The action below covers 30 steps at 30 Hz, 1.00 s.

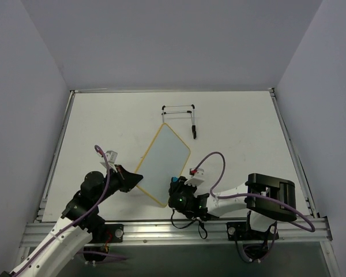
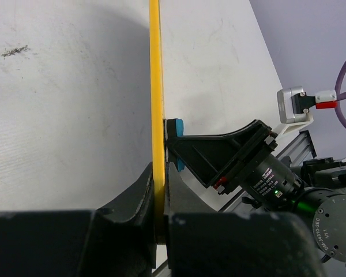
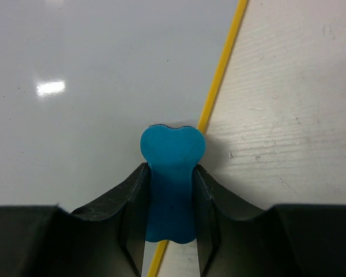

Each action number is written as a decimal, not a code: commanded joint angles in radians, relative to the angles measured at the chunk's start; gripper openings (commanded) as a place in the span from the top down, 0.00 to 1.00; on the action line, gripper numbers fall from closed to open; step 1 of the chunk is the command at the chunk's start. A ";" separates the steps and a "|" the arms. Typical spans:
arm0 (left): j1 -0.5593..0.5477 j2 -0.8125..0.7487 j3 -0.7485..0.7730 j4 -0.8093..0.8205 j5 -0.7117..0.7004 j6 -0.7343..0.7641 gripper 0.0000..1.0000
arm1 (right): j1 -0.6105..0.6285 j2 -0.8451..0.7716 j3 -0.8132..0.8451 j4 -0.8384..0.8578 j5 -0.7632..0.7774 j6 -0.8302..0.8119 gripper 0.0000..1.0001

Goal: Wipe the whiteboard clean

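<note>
The whiteboard point(image 1: 164, 161), white with a thin yellow frame, is held at a slant over the table's near middle; its surface looks blank. My left gripper point(image 1: 137, 180) is shut on the board's near left edge; in the left wrist view the yellow frame point(image 2: 155, 115) runs between the jaws point(image 2: 160, 196). My right gripper point(image 1: 174, 186) is shut on the blue eraser point(image 3: 172, 173), pressed on the board point(image 3: 75, 115) beside its yellow right edge point(image 3: 222, 69). The eraser also shows in the left wrist view point(image 2: 176, 130).
A small wire stand point(image 1: 179, 109) with a black-ended leg sits behind the board. The table's metal rail point(image 1: 161, 231) runs along the near edge. Grey walls close in the sides and back.
</note>
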 commanded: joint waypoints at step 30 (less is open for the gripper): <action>-0.029 0.014 0.023 0.042 0.110 0.058 0.98 | -0.485 -0.142 -0.151 0.220 -0.478 -0.412 1.00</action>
